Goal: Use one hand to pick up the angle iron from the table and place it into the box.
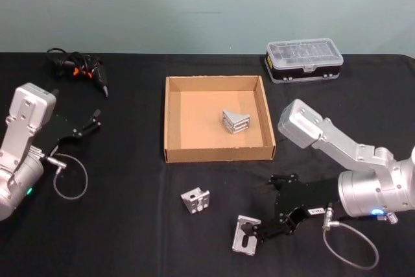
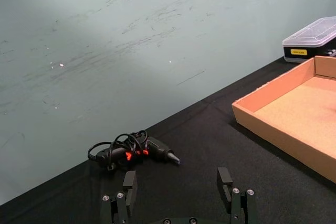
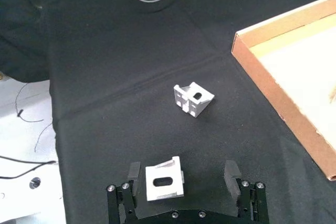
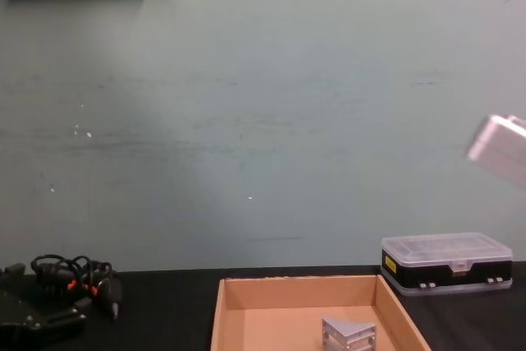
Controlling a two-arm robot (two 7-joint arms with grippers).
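An angle iron (image 1: 244,237) lies on the black table (image 1: 130,225) near the front edge. My right gripper (image 1: 258,230) is low around it and open. In the right wrist view that angle iron (image 3: 164,185) sits between the fingers (image 3: 232,174), close to one and well apart from the other; my right gripper (image 3: 182,177) is not closed on it. A second angle iron (image 1: 196,200) (image 3: 193,98) lies loose a little to the left. A third angle iron (image 1: 235,120) (image 4: 349,334) rests inside the cardboard box (image 1: 174,121). My left gripper (image 1: 91,124) (image 2: 177,184) is parked open at the left.
A clear-lidded plastic case (image 1: 304,60) stands behind the box at the back right. A bundle of black cables with orange marks (image 1: 76,68) lies at the back left. The box's near wall (image 1: 219,154) stands between the loose angle irons and its inside.
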